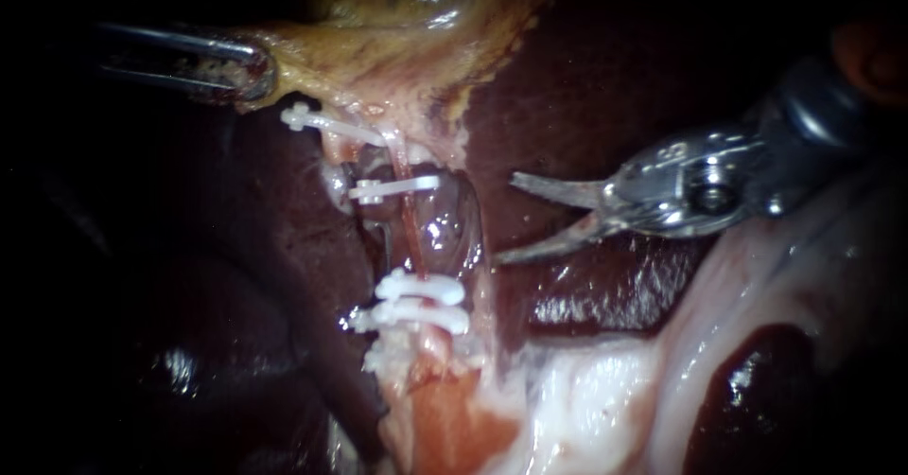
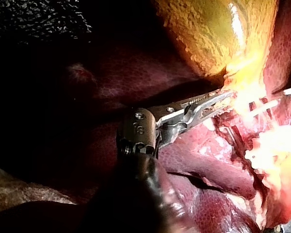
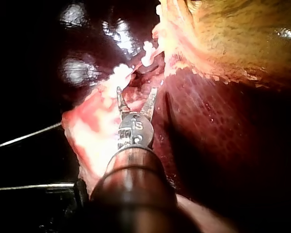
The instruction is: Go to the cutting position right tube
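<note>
Right instrument (image 1: 506, 219) centre-right, blades parted, tips near the tube (image 1: 409, 224), not touching. Tube pink, centre frame, white clips (image 1: 421, 290) above and below it; its edges hard to make out under glare. Left instrument (image 1: 248, 70) upper left, jaws clamped on gallbladder (image 1: 359, 68) edge, shaft lost in dark

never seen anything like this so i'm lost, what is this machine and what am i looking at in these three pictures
It is a surgical robot working on a pig's liver. The endoscope view comes from a close-up camera; the two wrist views come from cameras on each arm. The left instrument has its claw clamped on the yellowish gallbladder. The right instrument, blades open, sits just short of a thin pink tube that carries white clips.
</note>
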You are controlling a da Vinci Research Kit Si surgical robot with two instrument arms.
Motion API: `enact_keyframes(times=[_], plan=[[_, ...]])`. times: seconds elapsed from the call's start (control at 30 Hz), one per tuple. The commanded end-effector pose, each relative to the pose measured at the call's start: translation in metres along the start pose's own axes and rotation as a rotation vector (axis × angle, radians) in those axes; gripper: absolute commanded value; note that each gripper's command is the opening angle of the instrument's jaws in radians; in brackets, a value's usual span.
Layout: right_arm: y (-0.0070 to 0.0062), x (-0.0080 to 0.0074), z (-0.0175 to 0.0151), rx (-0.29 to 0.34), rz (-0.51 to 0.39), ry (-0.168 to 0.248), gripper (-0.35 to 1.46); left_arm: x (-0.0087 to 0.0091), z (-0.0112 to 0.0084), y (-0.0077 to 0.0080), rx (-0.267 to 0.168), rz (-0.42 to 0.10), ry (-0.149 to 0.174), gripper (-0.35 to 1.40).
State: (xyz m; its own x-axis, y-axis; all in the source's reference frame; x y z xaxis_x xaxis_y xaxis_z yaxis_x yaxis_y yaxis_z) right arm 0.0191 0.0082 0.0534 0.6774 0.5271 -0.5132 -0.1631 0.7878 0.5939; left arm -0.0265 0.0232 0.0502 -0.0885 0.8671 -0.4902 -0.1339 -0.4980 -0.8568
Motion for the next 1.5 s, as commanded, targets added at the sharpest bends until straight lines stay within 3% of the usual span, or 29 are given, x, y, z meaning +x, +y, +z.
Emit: enact_keyframes(times=[0.03, 0.43, 0.6, 0.83, 1.2, 1.37, 1.5], plan=[[0.0001, 0.0001, 0.0006, 0.006, 0.009, 0.005, 1.43, 0.0, 0.0, 0.0, 0.0, 0.0, 0.0, -0.35], [0.0019, 0.0002, 0.0079, 0.105, 0.072, -0.011, 1.42, 0.0, 0.0001, 0.0, 0.001, 0.0, 0.0, -0.35], [0.0023, 0.0005, 0.0098, 0.155, 0.091, 0.054, 1.42, 0.0, 0.0001, 0.0, 0.001, 0.0, 0.0, -0.35], [0.0025, 0.0009, 0.0121, 0.199, 0.097, 0.075, 1.42, 0.0, 0.0002, 0.0, 0.001, 0.0, 0.001, -0.35], [0.0032, 0.0017, 0.0134, 0.25, 0.097, 0.182, 1.37, 0.0, 0.0002, 0.0, 0.002, 0.0, 0.001, -0.35], [0.0029, 0.0021, 0.0135, 0.344, 0.095, 0.238, 1.37, 0.0, 0.0002, 0.0, 0.002, 0.0, 0.001, -0.35], [0.002, 0.0024, 0.0133, 0.421, 0.109, 0.255, 1.31, 0.0, 0.0002, 0.0, 0.002, 0.0, 0.001, -0.35]])
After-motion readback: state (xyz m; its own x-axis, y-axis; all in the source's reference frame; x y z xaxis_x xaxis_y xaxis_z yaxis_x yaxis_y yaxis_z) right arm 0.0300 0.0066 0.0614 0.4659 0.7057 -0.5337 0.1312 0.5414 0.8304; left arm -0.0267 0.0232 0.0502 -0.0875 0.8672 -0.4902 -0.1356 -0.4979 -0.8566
